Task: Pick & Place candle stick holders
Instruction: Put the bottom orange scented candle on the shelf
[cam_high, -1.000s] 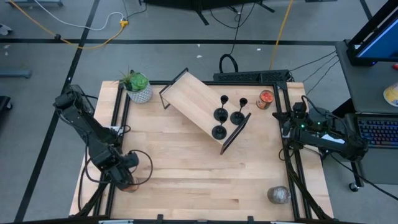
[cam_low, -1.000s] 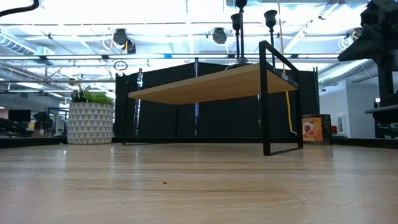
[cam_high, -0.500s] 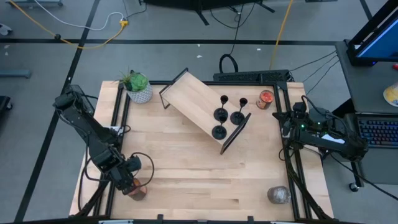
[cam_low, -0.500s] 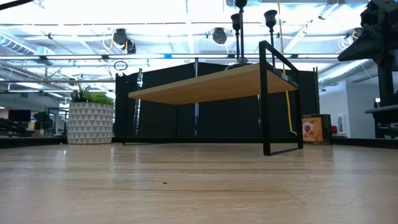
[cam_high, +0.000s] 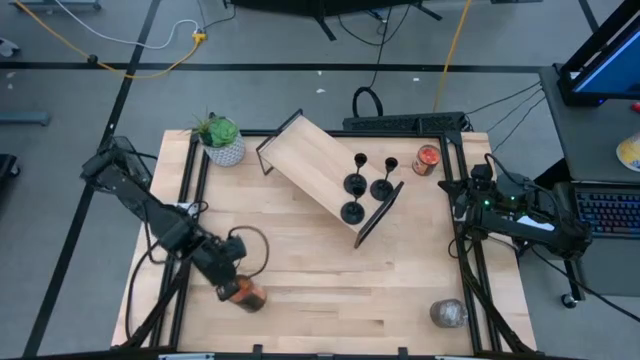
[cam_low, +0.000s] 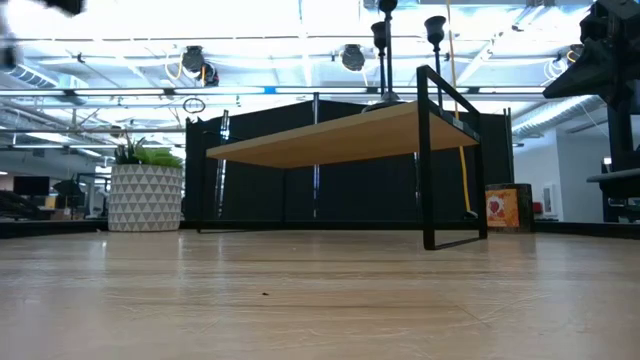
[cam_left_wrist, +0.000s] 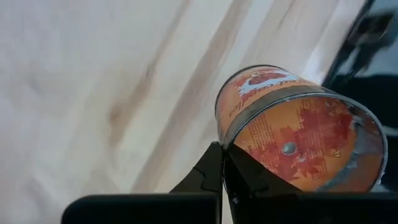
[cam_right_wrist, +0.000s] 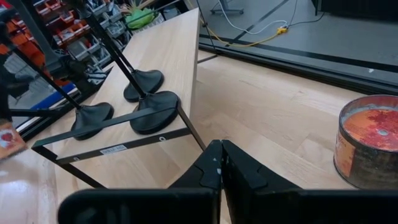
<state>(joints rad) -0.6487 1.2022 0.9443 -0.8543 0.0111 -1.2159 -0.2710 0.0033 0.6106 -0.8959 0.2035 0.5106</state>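
Three candle stick holders stand clustered at the right end of the raised wooden shelf, near its black end rail. Bare table lies open in front. The left gripper, fingers together, holds an orange can by its rim above the table near the front-left; the right gripper, pinched closed, waits at the right edge.

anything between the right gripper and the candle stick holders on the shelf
Nothing visible. The right gripper, shut, faces the candle stick holders across bare table; the can sits off to one side.
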